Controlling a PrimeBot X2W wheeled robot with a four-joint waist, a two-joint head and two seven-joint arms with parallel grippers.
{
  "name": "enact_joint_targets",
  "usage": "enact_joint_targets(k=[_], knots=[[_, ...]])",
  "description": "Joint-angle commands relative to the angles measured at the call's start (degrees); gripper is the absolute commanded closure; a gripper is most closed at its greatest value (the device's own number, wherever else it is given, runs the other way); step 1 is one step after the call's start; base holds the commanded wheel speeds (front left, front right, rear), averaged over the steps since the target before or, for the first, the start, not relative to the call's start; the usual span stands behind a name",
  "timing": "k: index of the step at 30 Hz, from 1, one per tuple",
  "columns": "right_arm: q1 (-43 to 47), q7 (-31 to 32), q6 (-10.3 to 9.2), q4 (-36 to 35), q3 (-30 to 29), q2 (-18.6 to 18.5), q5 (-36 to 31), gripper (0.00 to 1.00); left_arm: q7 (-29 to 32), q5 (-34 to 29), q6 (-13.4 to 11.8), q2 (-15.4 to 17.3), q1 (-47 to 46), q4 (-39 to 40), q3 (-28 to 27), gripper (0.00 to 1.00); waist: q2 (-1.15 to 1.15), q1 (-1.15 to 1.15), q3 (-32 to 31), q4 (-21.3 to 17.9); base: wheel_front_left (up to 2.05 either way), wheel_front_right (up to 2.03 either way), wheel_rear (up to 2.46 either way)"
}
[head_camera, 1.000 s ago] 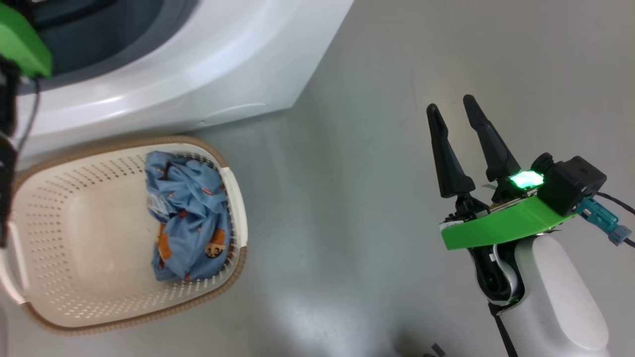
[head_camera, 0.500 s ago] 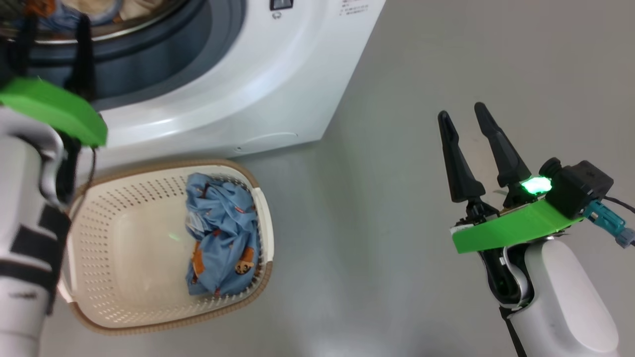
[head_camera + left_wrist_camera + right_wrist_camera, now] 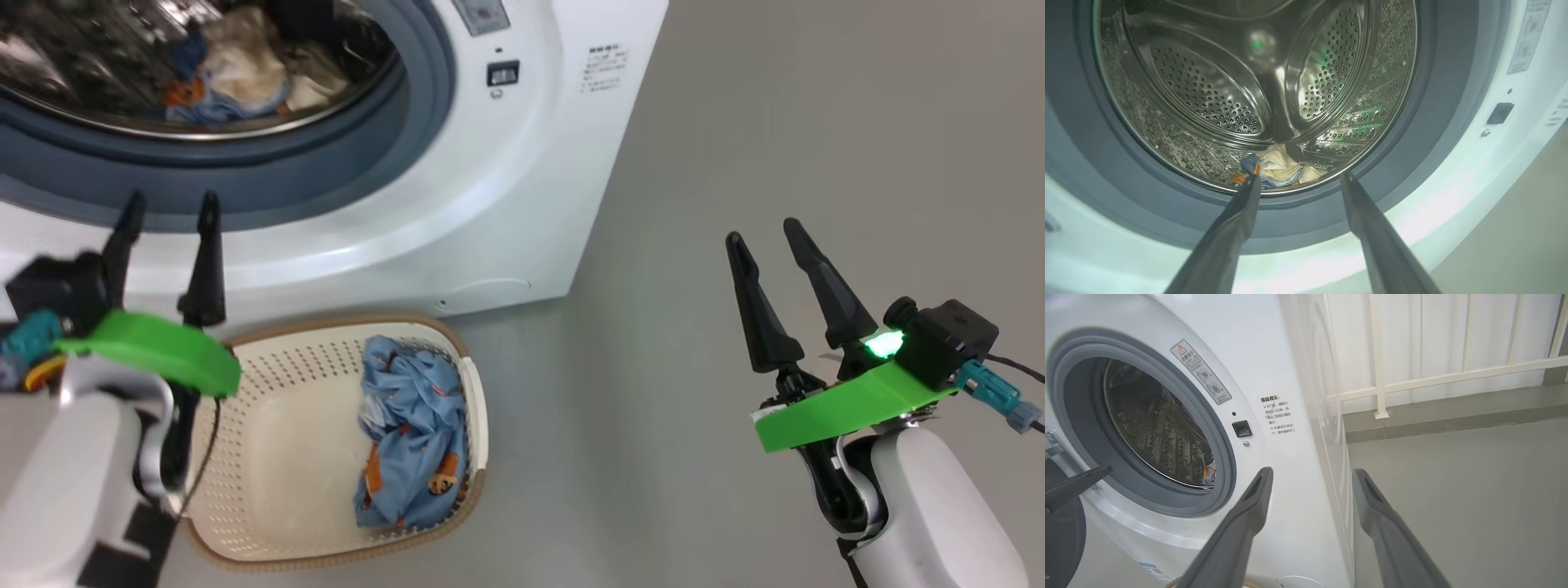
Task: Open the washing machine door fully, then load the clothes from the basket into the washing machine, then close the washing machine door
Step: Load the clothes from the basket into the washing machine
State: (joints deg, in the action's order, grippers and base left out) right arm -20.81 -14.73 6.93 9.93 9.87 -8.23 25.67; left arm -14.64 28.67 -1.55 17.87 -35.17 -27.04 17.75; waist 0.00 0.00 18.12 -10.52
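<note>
The washing machine (image 3: 506, 188) stands open, its steel drum (image 3: 1257, 81) holding light blue and cream clothes (image 3: 1274, 167) at the bottom. My left gripper (image 3: 171, 204) hovers open and empty just outside the grey-blue gasket (image 3: 1412, 163), above the basket (image 3: 245, 457); its own view shows the spread left gripper (image 3: 1301, 177) aimed into the drum. One crumpled blue printed garment (image 3: 412, 445) lies against the basket's right wall. My right gripper (image 3: 765, 234) hangs open and empty over the floor to the machine's right, the same right gripper (image 3: 1312, 473) pointing along the machine's corner. The dark door (image 3: 1061, 539) is swung open at the lower left.
Grey floor (image 3: 816, 122) spreads to the right of the machine. A white railing (image 3: 1380, 388) and a low step run behind it. A latch socket (image 3: 1242, 428) and label stickers sit on the machine's front beside the opening.
The head camera has tilted up, bringing the drum and its clothes into view. My left gripper has drawn back out of the drum opening, empty. The right arm has hardly moved.
</note>
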Motion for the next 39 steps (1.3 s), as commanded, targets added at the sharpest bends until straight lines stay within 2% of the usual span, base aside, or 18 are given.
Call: enact_joint_targets(k=[1,9,19,26,39], knots=[[1.12,-0.27,0.56,-1.19,1.22,-0.44,0.69,0.0,-0.35,0.21,-0.74,1.97,1.64,3.07,-2.53,0.0,0.0,0.0,-2.73,1.85,0.0,0.0,0.0],[2.99,-0.27,0.56,-0.68,1.35,-1.41,1.34,0.0,-0.36,-0.1,-2.73,0.15,12.7,12.56,-5.28,0.0,0.0,0.0,-6.66,3.61,0.0,0.0,0.0],[5.21,-0.27,0.56,-0.43,1.59,-2.83,1.91,0.0,-0.36,-2.2,-2.87,-1.82,22.77,19.83,-7.82,0.0,0.0,0.0,-9.67,5.02,0.0,0.0,0.0],[6.12,-0.27,0.56,-0.34,1.39,-3.72,1.96,0.0,-0.36,-3.94,-2.83,-3.8,26.26,23.46,-10.12,0.0,0.0,0.0,-10.63,5.52,0.0,0.0,0.0],[6.31,-0.27,0.56,-0.17,1.76,-4.44,1.81,0.0,-0.36,-6.1,-1.85,-6.02,27.81,24.57,-11.51,0.0,0.0,0.0,-11.28,5.43,0.0,0.0,0.0]])
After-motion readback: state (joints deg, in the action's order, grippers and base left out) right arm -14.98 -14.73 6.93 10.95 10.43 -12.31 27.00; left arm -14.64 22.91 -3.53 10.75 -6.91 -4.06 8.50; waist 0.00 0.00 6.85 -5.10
